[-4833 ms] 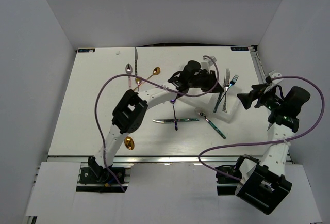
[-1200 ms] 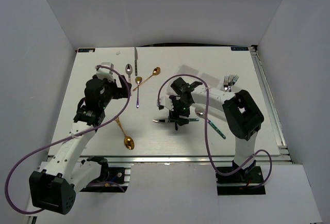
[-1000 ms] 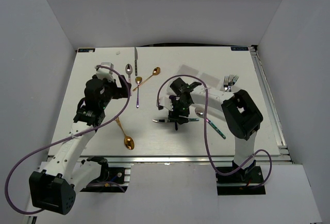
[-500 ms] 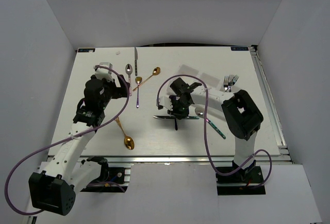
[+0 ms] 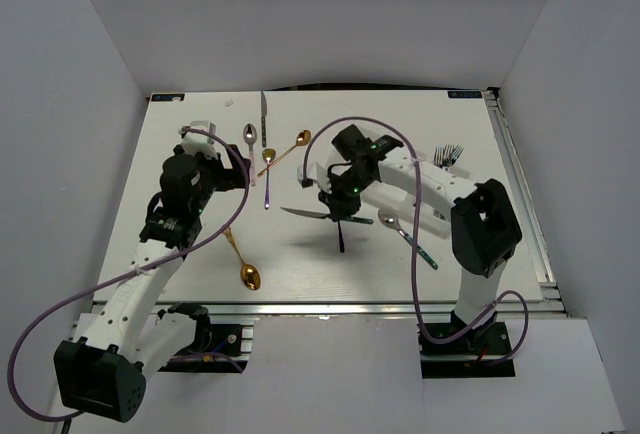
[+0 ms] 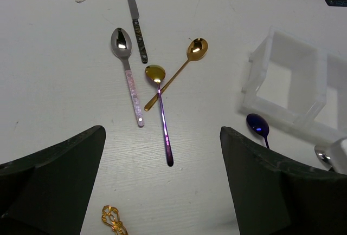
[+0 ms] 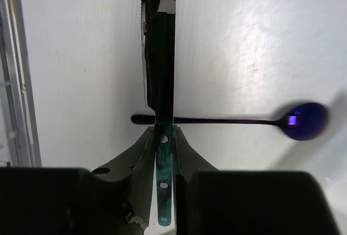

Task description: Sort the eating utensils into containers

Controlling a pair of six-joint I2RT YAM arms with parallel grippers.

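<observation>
In the top view we saw the right claw (image 5: 338,204), mid-frame, clamped on a dark-bladed knife (image 5: 300,213) clear of the table (image 5: 180,254). The left claw (image 5: 238,169), left of centre, gaped wide and held nothing.

In the left wrist view, a gold spoon (image 6: 184,64) and a silver spoon (image 6: 122,43) lay upper centre, with the white tray (image 6: 255,78) at right.

In the right wrist view, the knife's teal handle sat in the grip, and a purple spoon (image 7: 306,121) crossed beneath.

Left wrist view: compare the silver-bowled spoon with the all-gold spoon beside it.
Finish: the silver-bowled spoon has a pinkish handle; the all-gold spoon is gold throughout.
Pose: the silver-bowled spoon runs nearly straight toward the camera; the all-gold spoon lies diagonally.
Contact: the all-gold spoon crosses the purple-handled spoon; the silver-bowled spoon crosses nothing.
Both lie flat on the table, bowls at the far end.
</observation>
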